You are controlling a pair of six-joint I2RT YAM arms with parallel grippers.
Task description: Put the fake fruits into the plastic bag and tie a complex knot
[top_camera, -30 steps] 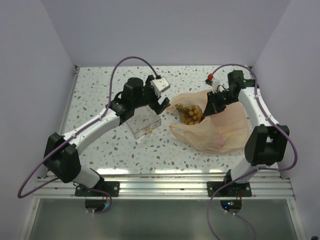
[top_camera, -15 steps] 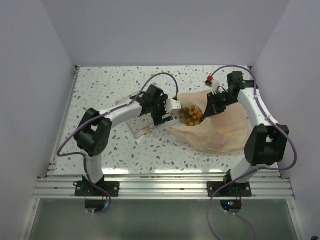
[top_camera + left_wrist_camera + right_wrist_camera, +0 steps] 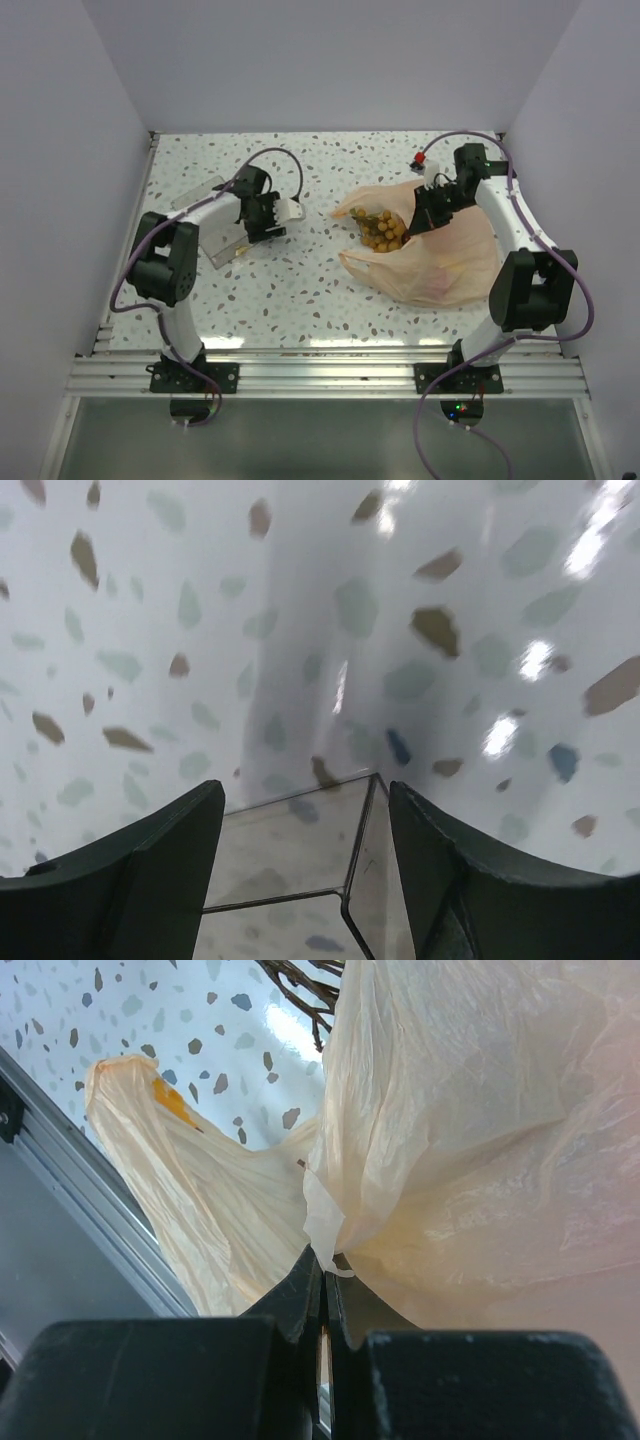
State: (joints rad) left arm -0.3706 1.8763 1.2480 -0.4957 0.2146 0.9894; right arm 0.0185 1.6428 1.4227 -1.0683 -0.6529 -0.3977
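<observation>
Over on the left, your left pincer (image 3: 305,798) is sitting low over the clear tray (image 3: 215,238). Its two fingers are spread wide with one corner of the tray showing between them. You cannot tell from here whether they are pressing on the walls or merely straddling them. The tray is lying at the left of the surface (image 3: 300,300) and is looking bare but for a tan speck too small to name.

Moving right, the plastic bag (image 3: 445,262) is lying well apart from that pincer, on the right half of the surface. Its long axis is running from the mouth at the far left to the closed bottom at the near right, so the mouth is facing your left arm. The grape cluster (image 3: 384,228) is resting just inside that mouth. A yellowish patch is showing through the film deeper in, but the film is hiding which fruit it is.

At the right edge of the mouth, your right pincer (image 3: 418,222) is clenched on a fold of the bag's film, holding the opening up. That arm is the nearer one. A small red thing (image 3: 421,156) is showing just beyond it, and whether it is fruit or rig you cannot tell.

Judging from this, the filling is looking nearly done. The knot is going to need your left arm crossing rightward to the loose end of the bag beside the grapes.
</observation>
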